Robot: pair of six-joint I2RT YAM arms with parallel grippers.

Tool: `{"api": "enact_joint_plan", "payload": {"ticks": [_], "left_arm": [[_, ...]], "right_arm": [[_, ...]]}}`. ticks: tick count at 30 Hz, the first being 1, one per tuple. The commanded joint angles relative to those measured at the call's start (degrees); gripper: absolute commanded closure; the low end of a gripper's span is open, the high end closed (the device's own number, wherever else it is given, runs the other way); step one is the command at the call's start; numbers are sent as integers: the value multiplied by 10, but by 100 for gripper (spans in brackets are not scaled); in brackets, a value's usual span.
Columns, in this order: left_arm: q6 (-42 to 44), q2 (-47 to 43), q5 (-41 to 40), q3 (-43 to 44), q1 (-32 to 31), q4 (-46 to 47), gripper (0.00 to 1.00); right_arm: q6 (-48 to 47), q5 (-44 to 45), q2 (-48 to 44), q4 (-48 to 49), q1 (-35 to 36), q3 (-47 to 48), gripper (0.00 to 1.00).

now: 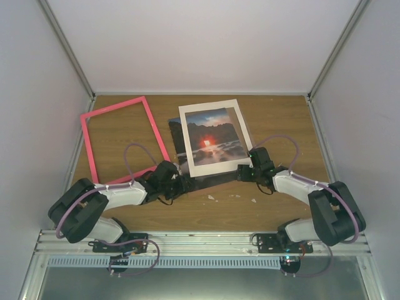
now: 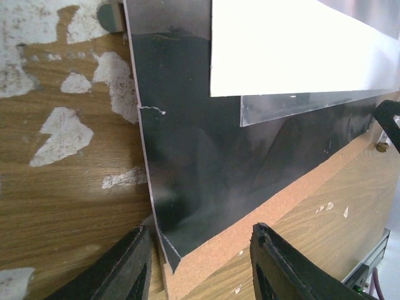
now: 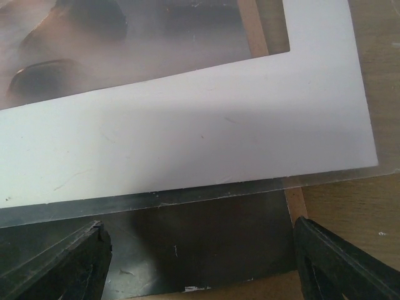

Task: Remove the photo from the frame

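Lying outside the frame [image 1: 113, 107], the photo [image 1: 209, 134] sits under a white mat [image 1: 215, 165]; the left hand [image 2: 200, 253], part open, and right hand [image 3: 200, 262], wide open, straddle its near corners, probably to free it.

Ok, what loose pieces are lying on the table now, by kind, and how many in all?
Pink frame: 1
Photo: 1
White mat board: 1
Clear sheet: 1
Brown backing board: 1
Total: 5
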Motion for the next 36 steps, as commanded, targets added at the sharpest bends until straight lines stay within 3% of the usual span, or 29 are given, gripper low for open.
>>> {"api": "enact_joint_plan", "payload": {"ticks": [1,9,22,30,36], "left_arm": [[-8,26,-3,-21,-3,-10,54],[-14,17,0,-27,-3,-2,55],[-31,-48,-37,-50,16,-11,58],[-56,-69,-46,-62,38,-14,52],[-72,-44,-7,-96,60,60,50]], "right_arm": [[-3,-39,13,-5,13,-1,20],[-1,-85,8,6,20,-5,20],[1,-72,9,10,21,-20,20],[0,-71,10,14,21,-23,20],[1,-75,15,19,21,-23,20]]}}
